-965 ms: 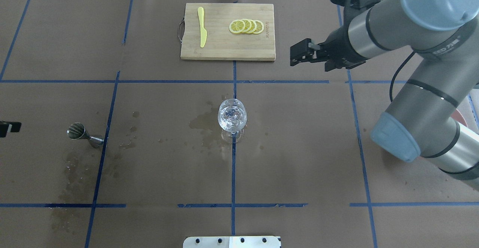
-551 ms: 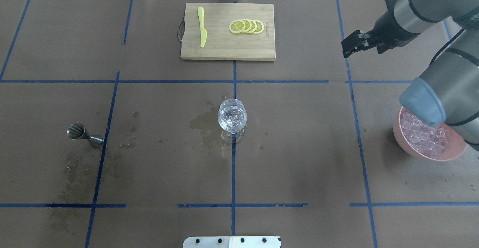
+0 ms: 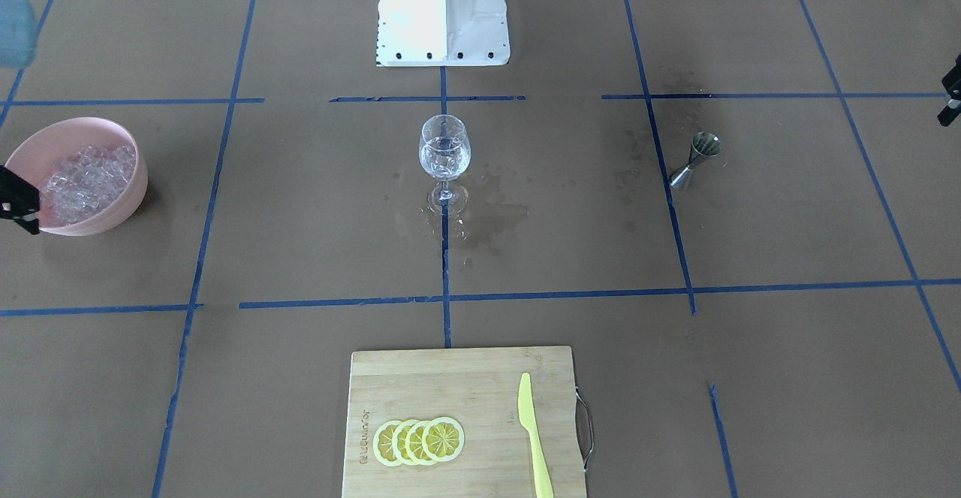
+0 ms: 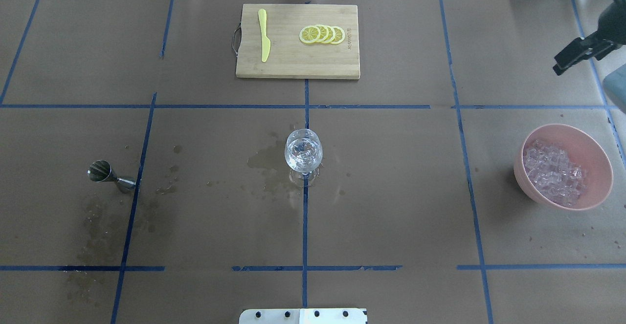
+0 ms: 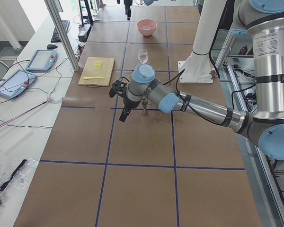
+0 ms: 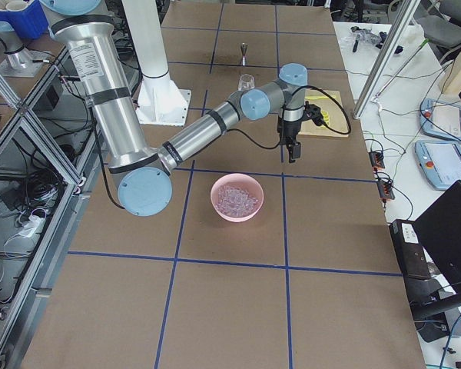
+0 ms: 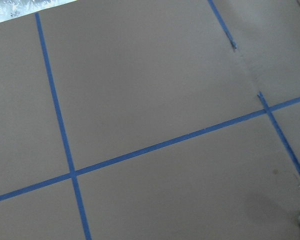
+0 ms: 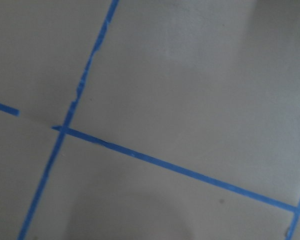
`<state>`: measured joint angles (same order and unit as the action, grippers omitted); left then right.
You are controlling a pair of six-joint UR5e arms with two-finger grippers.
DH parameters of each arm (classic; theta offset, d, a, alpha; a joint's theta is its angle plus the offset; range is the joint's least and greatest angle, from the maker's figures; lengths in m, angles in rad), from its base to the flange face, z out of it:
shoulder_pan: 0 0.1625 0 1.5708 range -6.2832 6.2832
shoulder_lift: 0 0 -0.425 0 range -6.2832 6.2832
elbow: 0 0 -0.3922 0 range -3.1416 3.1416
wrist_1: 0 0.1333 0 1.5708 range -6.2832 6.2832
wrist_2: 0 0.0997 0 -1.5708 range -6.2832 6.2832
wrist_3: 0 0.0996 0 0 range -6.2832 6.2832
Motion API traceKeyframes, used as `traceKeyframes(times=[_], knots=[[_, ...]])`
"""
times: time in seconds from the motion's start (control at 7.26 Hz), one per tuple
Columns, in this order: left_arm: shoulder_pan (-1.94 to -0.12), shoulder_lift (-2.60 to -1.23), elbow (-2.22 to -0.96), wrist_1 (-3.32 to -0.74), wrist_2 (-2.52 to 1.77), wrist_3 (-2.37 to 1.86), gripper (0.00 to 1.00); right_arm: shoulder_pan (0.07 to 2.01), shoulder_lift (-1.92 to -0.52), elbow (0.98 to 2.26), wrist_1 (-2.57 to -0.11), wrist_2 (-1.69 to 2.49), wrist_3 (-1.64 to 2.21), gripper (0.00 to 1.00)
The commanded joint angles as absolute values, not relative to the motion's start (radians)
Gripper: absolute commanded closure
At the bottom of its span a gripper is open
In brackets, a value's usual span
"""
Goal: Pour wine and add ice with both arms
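Observation:
A clear stemmed wine glass [image 4: 303, 154] stands upright at the table's middle, also in the front view [image 3: 444, 158]. It holds several ice cubes; the wine in it is hardly visible. More ice [image 4: 553, 171] is heaped in a pink bowl [image 4: 596, 160] at the right. My right gripper [image 4: 561, 66] hangs above the table at the far right, beyond the bowl; its jaws cannot be judged. My left gripper [image 3: 950, 98] shows in the left view and at the front view's right edge, well away from the glass and past the jigger [image 4: 105, 174]; its jaws cannot be judged.
A steel jigger [image 3: 697, 158] stands upright at the left. A bamboo cutting board [image 4: 297, 62] at the far middle carries a yellow knife [image 4: 264, 34] and lemon slices [image 4: 322, 34]. Wet stains [image 4: 266, 160] mark the paper beside the glass and near the jigger.
My right arm has swung away from the table's middle to the far right edge, uncovering the pink bowl. My left gripper's tip has left the overhead view. The glass has not moved.

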<state>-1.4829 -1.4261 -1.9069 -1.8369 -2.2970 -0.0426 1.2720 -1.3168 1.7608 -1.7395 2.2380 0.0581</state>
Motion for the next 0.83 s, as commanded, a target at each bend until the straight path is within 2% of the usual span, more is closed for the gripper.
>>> traceKeyframes(times=[0.0,0.14,0.69], knots=[[-1.583,-1.48,-1.763,-1.79,-2.299,0.128,0.0,1.444,-1.377,1.598,-1.738,2.35,-0.223,0.0],[-1.604,-1.477,-1.749,-1.787,-2.299,0.144,0.0,1.494,-1.393,1.557,-1.738,2.385,-0.233,0.0],[-1.605,-1.477,-1.724,-1.698,-2.298,0.074,0.0,1.572,-1.475,1.548,-1.637,2.376,-0.175,0.0]])
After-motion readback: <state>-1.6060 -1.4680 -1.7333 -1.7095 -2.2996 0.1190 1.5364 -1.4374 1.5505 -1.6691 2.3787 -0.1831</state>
